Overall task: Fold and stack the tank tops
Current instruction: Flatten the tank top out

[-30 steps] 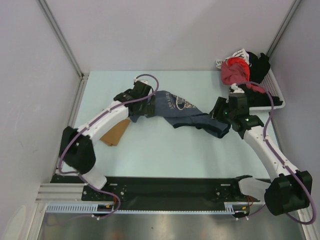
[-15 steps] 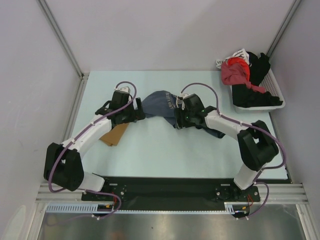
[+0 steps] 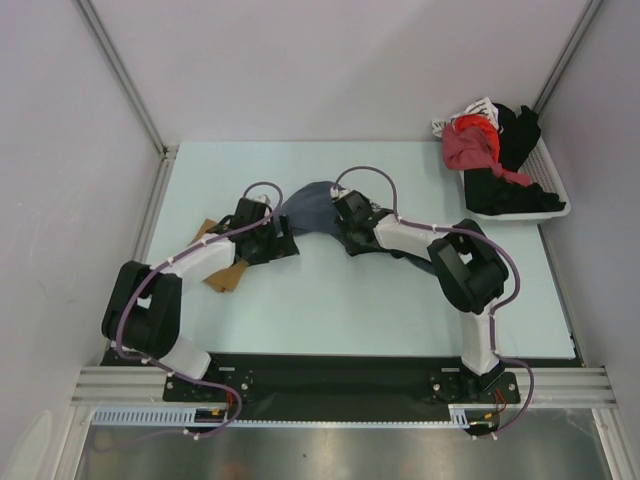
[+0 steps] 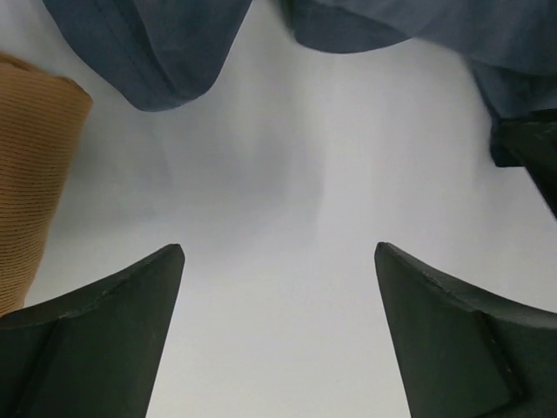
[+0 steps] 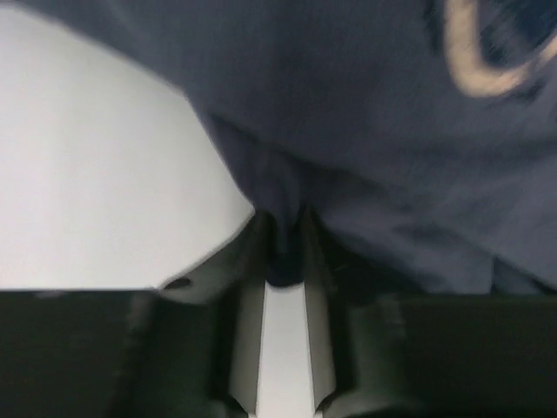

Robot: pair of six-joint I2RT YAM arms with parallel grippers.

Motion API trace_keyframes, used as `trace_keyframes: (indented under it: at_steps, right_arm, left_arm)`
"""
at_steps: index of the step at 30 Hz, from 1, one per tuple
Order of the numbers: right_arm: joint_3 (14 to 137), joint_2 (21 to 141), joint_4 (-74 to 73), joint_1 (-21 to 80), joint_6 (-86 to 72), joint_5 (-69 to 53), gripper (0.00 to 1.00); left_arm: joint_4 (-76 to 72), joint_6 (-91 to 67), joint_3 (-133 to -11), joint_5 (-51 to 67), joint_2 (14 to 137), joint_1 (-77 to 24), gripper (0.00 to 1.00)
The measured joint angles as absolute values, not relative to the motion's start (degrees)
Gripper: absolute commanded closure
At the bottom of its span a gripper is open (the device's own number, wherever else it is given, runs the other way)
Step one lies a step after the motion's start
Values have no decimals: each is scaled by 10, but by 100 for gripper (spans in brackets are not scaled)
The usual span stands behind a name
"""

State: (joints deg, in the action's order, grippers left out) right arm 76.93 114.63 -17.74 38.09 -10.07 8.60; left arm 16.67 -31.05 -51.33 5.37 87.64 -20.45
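The blue tank top (image 3: 308, 203) lies bunched in a hump near the middle of the desk (image 3: 330, 300), not spread flat, most likely because it is being gathered or dragged from one side. The right end effector (image 5: 283, 231) is clenched on a pinched fold of its dark cloth, low against the desk, with the printed part of the fabric just beyond its fingers. That grip looks meant to pull the edge out so the top can be laid open for folding. The left end effector (image 4: 278, 252) is released, its fingers spread wide over bare desk. A rounded blue edge lies just ahead of it, which suggests it is lining up to take the opposite side. The tan tank top (image 3: 228, 274) lies to the left, partly under the left arm, set aside from the blue one. No stack is formed yet. A basket (image 3: 556, 205) of other clothes sits at the far right, well apart from the work.
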Motion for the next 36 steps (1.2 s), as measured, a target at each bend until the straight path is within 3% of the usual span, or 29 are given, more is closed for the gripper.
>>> trace_keyframes:
  at_steps: [2,13,22,26,36]
  right_arm:
    - [770,1147,-176,381,-98,98,100]
    - [688,1081,-166,381,-102,124,100]
    - [556,835,-196,380,-119,112,100]
    - [531,730,-226,380,-125,100,100]
    - [566,580,-316,294,-137,7,100]
  left_arm:
    - [161,-312,-504,61,886,-200,5]
    - [96,-336,-468,111,911,-51,5]
    - [101,-336,-461,65,895,47,5]
    - [108,-334,-459,35,880,21,6]
    - [113,-324,-461,-1,807,-225,6]
